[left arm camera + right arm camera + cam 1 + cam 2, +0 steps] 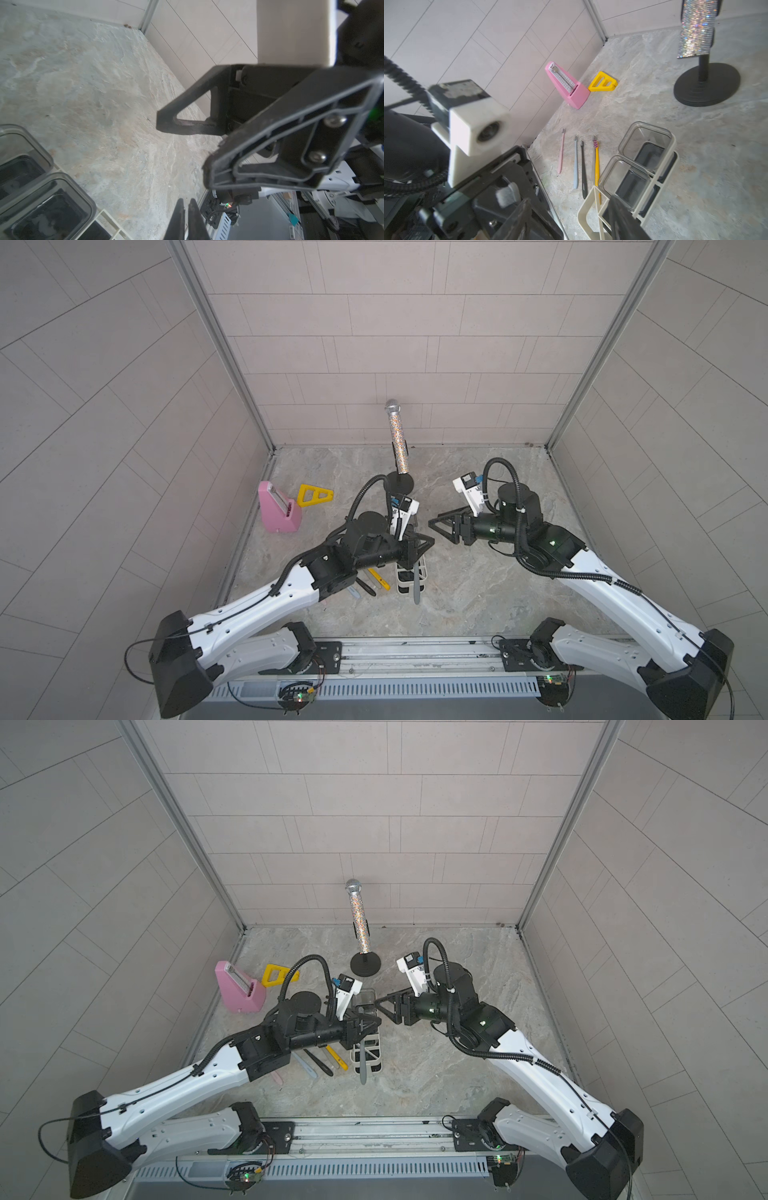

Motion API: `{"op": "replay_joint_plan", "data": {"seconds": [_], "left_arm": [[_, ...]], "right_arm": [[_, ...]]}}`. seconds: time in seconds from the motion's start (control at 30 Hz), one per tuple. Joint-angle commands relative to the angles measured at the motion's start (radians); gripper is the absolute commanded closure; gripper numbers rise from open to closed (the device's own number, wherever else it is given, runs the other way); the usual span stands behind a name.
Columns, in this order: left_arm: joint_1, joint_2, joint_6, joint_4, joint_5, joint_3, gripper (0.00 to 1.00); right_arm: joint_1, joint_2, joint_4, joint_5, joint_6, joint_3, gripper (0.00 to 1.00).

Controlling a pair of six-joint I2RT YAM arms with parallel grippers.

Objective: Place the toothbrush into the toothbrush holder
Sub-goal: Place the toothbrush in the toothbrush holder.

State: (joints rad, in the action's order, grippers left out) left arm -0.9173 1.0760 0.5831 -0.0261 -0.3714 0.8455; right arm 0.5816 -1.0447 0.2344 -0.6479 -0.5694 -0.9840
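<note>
Toothbrush status for you: the grey toothbrush [417, 587] is held in your left gripper, above the toothbrush holder [400, 580], not yet in it. In both top views its free end reaches out past the holder's near rim, and you cannot tell which end of the brush that is. The holder lies on the stone-patterned table [478, 593] between the two arms, running lengthwise away from the base, with its clear box section [648, 126] at the far end. Your left gripper [428, 543] hangs directly over the holder, its fingers [179, 220] nearly together in the left wrist view. Your right gripper [436, 526] sits just beside it, pointing toward it from the right, and its fingers [166, 122] are spread apart around bare air. On the table just to the left of the holder you have five more brushes lying roughly side by side: a pink toothbrush [561, 153], a light blue toothbrush [575, 166], a black toothbrush [583, 172], a pale grey toothbrush [593, 160] and a yellow toothbrush [596, 166], the last closest to the holder. Farther left, by the side wall, a pink wedge-shaped block [278, 512] stands with a yellow triangular piece [313, 494] just beside it. A glittery microphone [397, 435] stands upright on its black round-based stand [400, 483] toward the back wall.
</note>
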Motion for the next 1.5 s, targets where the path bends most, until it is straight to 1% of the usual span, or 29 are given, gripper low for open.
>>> {"op": "replay_joint_plan", "data": {"seconds": [0.0, 0.07, 0.13, 0.17, 0.27, 0.37, 0.4, 0.5, 0.67, 0.77, 0.87, 1.07, 1.13, 1.2, 1.47], "left_arm": [[-0.005, 0.017, -0.023, 0.025, -0.086, 0.02, 1.0], [-0.005, 0.011, -0.034, 0.009, -0.047, 0.016, 1.0], [-0.005, -0.004, -0.055, -0.03, 0.047, 0.014, 1.0], [-0.005, -0.013, -0.067, -0.05, 0.116, 0.011, 1.0], [-0.006, -0.05, -0.105, -0.077, 0.372, -0.005, 1.0], [-0.005, -0.078, -0.143, -0.041, 0.572, -0.026, 1.0], [-0.006, -0.081, -0.155, -0.021, 0.624, -0.029, 1.0], [-0.005, -0.08, -0.176, 0.053, 0.723, -0.044, 1.0], [-0.008, -0.045, -0.166, 0.225, 0.801, -0.091, 1.0], [-0.014, -0.007, -0.164, 0.305, 0.81, -0.104, 1.0], [-0.041, 0.01, -0.154, 0.333, 0.826, -0.113, 1.0], [-0.094, 0.046, -0.191, 0.41, 0.89, -0.141, 1.0], [-0.101, 0.063, -0.205, 0.441, 0.908, -0.155, 1.0], [-0.104, 0.084, -0.213, 0.479, 0.919, -0.171, 1.0], [-0.125, 0.17, -0.282, 0.552, 0.96, -0.169, 1.0]], "right_arm": [[-0.002, -0.008, -0.029, -0.048, -0.006, -0.013, 0.38], [-0.002, -0.001, -0.02, -0.032, 0.001, -0.009, 0.38], [-0.003, 0.014, -0.008, -0.008, 0.007, 0.005, 0.38], [-0.002, 0.024, 0.0, 0.005, 0.01, 0.018, 0.38], [-0.002, 0.058, 0.01, 0.05, 0.007, 0.077, 0.38], [-0.003, 0.091, 0.009, 0.083, -0.003, 0.138, 0.38], [-0.003, 0.104, 0.009, 0.094, -0.006, 0.155, 0.38], [-0.002, 0.139, 0.011, 0.124, -0.006, 0.195, 0.38], [-0.002, 0.167, -0.007, 0.15, -0.004, 0.246, 0.38], [-0.003, 0.177, -0.034, 0.166, -0.009, 0.278, 0.38], [-0.003, 0.186, -0.046, 0.191, -0.002, 0.308, 0.38], [-0.003, 0.217, -0.073, 0.234, 0.006, 0.354, 0.38], [-0.002, 0.223, -0.083, 0.243, 0.007, 0.354, 0.38], [-0.003, 0.227, -0.094, 0.249, 0.004, 0.392, 0.38], [-0.003, 0.238, -0.145, 0.255, -0.019, 0.446, 0.38]]}}
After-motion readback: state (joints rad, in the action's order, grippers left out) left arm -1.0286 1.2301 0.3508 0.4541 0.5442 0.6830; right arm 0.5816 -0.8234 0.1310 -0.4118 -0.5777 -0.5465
